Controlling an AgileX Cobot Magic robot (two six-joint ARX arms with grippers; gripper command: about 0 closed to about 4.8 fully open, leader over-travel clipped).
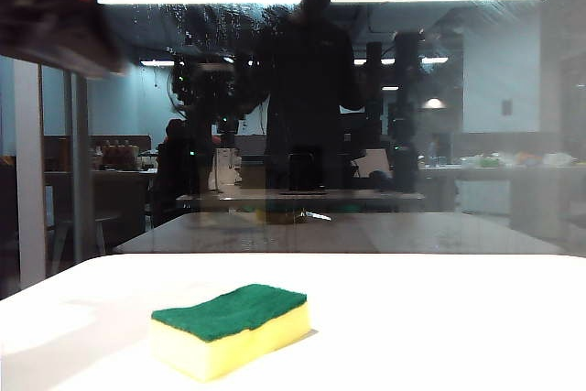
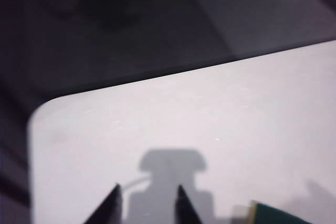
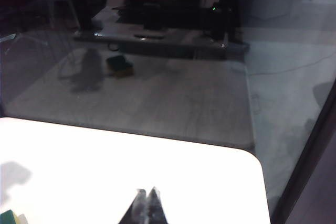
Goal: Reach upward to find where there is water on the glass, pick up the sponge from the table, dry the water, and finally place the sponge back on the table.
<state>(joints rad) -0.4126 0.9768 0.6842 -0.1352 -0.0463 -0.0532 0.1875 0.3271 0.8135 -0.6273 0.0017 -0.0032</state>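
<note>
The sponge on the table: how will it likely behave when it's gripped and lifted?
The sponge looks like soft yellow foam under a green scouring layer, so it will probably squash between fingers rather than resist. It is likely light for its bulk. Lying flat on the white table, the blocky shape seems unlikely to roll or tip.

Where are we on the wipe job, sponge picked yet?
Not yet. The sponge lies untouched on the table. Water streaks the upper glass, so drying and putting the sponge back remain. The left end effector hangs above the table beside the sponge, fingers apart and empty. The right end effector is shut and empty over the table's far corner.
</note>
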